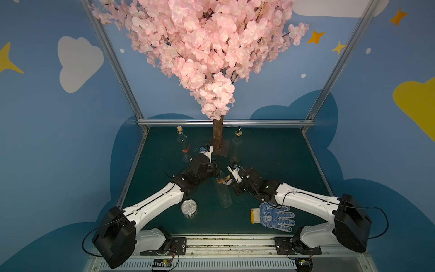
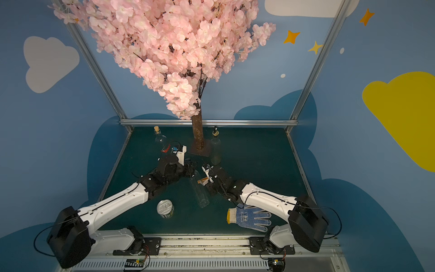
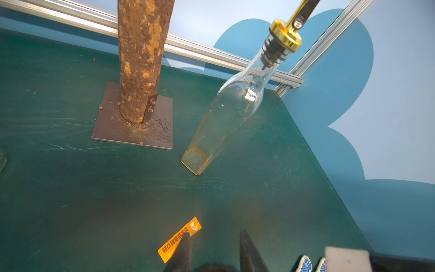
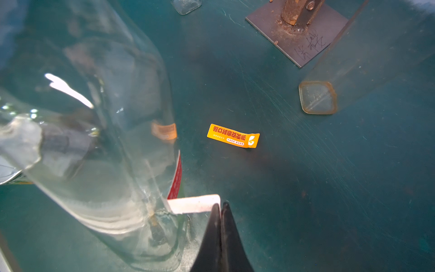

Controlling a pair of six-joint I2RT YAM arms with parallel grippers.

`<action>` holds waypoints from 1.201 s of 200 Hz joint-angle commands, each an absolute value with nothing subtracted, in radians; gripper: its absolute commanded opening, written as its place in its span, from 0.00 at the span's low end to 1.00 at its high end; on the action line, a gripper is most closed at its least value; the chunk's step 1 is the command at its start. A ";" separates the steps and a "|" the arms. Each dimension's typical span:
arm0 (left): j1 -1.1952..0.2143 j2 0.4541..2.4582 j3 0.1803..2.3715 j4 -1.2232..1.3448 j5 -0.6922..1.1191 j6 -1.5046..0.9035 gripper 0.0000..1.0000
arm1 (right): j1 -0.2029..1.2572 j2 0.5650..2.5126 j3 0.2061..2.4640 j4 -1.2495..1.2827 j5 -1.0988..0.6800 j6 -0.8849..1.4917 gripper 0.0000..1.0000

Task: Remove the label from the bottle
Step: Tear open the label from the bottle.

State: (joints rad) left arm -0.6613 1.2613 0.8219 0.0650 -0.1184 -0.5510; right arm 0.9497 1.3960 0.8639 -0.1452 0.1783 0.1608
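A clear bottle (image 1: 224,193) (image 2: 201,193) leans over the green table, its neck up at my left gripper (image 1: 217,170), which is shut on it. In the left wrist view the left gripper (image 3: 215,233) shows two dark fingers a little apart. The label (image 4: 193,203) is partly peeled off: its white back stretches from the bottle (image 4: 94,141) to my right gripper (image 4: 220,206), which is shut on the label's free end. A red part of the label still lies on the glass. In both top views the right gripper (image 1: 230,182) (image 2: 207,181) sits beside the bottle's middle.
An orange sticker (image 4: 233,136) (image 3: 180,239) lies flat on the table. At the back stand the tree trunk (image 1: 217,136) on its plate, a square bottle with a gold pourer (image 1: 236,146) and a corked bottle (image 1: 183,146). In front are a tin can (image 1: 189,208) and a dotted glove (image 1: 273,215).
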 commanded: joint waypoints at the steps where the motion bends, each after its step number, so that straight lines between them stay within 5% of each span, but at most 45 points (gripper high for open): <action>1: -0.666 1.242 0.806 0.074 -0.089 -0.528 0.02 | 0.933 1.411 0.850 -0.157 0.215 0.177 0.00; 240: -0.678 1.243 0.808 0.134 -0.013 -0.474 0.02 | 0.909 1.436 0.863 -0.156 0.209 0.172 0.00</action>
State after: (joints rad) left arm -0.6708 1.2564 0.8131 0.0998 -0.0479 -0.4927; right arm 0.9234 1.4265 0.8639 -0.1452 0.1822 0.1616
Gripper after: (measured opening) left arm 0.313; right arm 0.046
